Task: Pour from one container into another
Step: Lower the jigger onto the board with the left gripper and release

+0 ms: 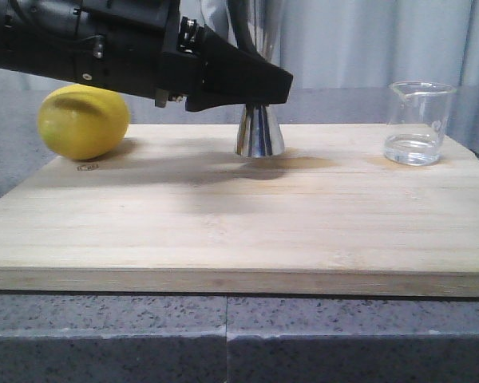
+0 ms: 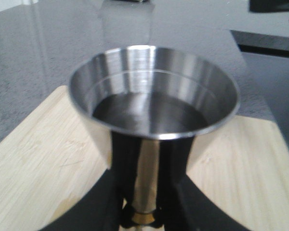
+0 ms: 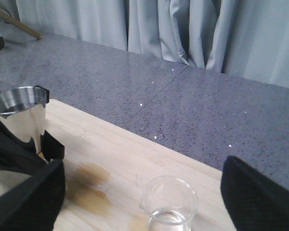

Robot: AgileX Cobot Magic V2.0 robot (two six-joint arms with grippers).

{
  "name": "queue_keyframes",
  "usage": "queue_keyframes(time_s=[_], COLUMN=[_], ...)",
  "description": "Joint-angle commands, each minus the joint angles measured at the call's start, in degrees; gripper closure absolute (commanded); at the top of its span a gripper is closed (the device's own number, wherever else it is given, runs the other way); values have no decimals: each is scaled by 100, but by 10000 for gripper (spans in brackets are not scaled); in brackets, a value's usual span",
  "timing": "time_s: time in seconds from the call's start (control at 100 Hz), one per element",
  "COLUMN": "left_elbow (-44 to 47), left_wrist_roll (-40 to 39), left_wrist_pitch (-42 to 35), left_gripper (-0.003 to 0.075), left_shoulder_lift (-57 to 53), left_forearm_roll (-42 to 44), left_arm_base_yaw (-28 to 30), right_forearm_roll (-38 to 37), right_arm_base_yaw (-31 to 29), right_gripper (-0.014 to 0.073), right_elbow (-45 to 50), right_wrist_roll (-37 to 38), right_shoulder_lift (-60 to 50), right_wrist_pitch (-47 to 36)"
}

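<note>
A: Setting, entry one: staged kitchen-style test bench. Evidence?

B: Item: speckled grey stone counter [image 1: 104, 335], with a seam visible in the front and right wrist views. Item: pale wooden board [image 1: 223, 231] laid on it, bearing two brownish stains.

A: Kitchen indicators?

B: Item: lemon [image 1: 83, 121] on the board. Item: steel cup [image 2: 151, 91], hourglass form. Item: glass beaker [image 1: 419, 124] with pouring lip, which leans toward laboratory ware.

A: Backdrop?

B: Item: grey curtain [image 3: 183, 29], pleated, hanging along the far edge of the counter. No walls or appliances in view, hence mock-up rather than a working home kitchen.
</note>
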Motion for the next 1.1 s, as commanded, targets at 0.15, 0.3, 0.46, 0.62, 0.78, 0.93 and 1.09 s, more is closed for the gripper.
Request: queue_keyframes(time_s=[0.15, 0.3, 0.46, 0.62, 0.78, 0.93, 1.09], left_elbow=[-179, -179, -179, -179, -179, -179, -179], left_wrist_roll=[-34, -34, -34, -34, -34, -15, 29], left_wrist_pitch=[69, 69, 82, 82, 82, 119, 216], left_gripper=[661, 661, 661, 661, 661, 661, 661], left_shoulder_lift=[-219, -219, -219, -219, -219, -219, -219], left_forearm_roll=[-383, -383, -383, -383, -383, -383, -383], left_arm_base_yaw=[-45, -45, -45, -45, -45, -45, -45], right_forearm_roll=[132, 132, 132, 132, 130, 120, 120], right_arm_base_yaw=[-44, -44, -44, -44, -44, -44, -44], right_gripper=[-6, -6, -6, -6, -6, -6, -6], right_elbow=[-131, -131, -131, -131, -131, -131, -131], right_wrist_roll=[-16, -16, -16, -16, -16, -16, -16], right_shoulder_lift=[-69, -69, -69, -69, -69, -69, -69], right_wrist_pitch=[64, 85, 94, 197, 213, 213, 235])
